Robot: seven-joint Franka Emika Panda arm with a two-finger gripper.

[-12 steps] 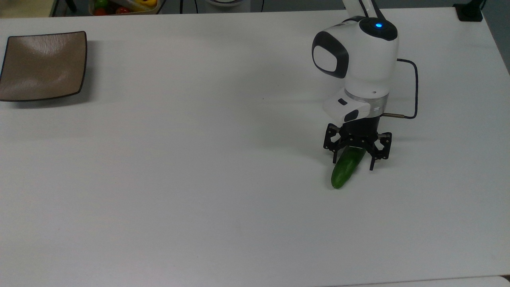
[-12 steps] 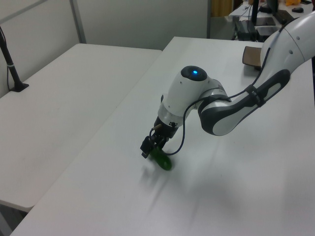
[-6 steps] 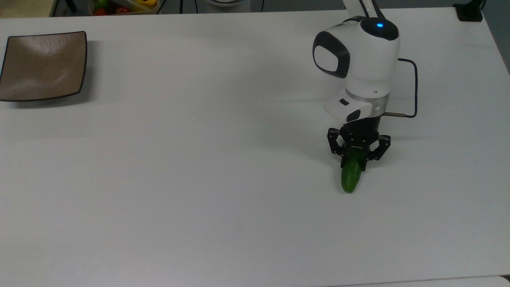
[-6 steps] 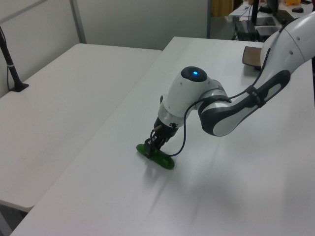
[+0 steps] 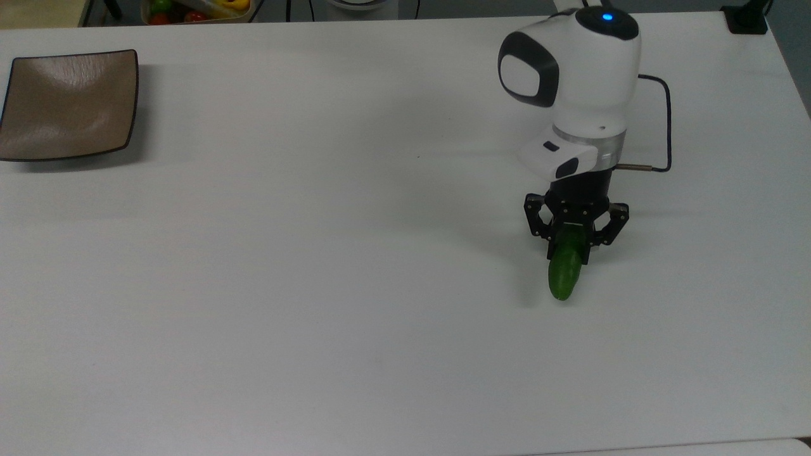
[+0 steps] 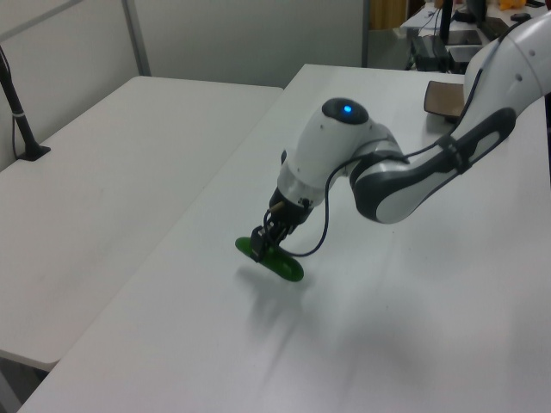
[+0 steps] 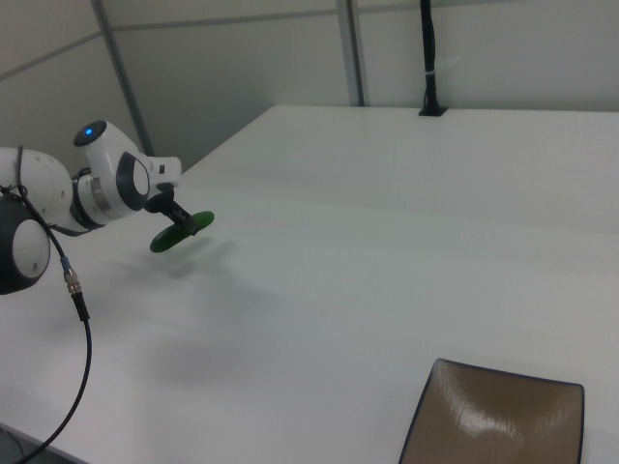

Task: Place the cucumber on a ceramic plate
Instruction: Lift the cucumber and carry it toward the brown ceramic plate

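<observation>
My gripper point(image 5: 571, 248) is shut on the dark-green cucumber point(image 5: 564, 273) and holds it a little above the white table at the top view's right. In the left view the cucumber point(image 6: 274, 261) hangs level under the gripper point(image 6: 261, 245) with its shadow below it. From the right view the cucumber point(image 7: 181, 231) is seen off the table at the gripper point(image 7: 177, 220). The square taupe-brown ceramic plate point(image 5: 68, 104) lies far off at the top view's upper left, with nothing on it. That plate point(image 7: 498, 425) sits at the right view's bottom right and as a plate point(image 6: 442, 97) edge behind the arm in the left view.
A container of coloured fruit point(image 5: 196, 9) stands beyond the table's far edge in the top view. The arm's black cable point(image 5: 662, 130) loops at the wrist. A second white table point(image 6: 103, 163) stands beside this one in the left view. A black post point(image 7: 427, 58) rises at the back in the right view.
The fingers went from spread around the cucumber to shut on it. The cucumber turned to line up with the gripper, then rose off the table with the arm.
</observation>
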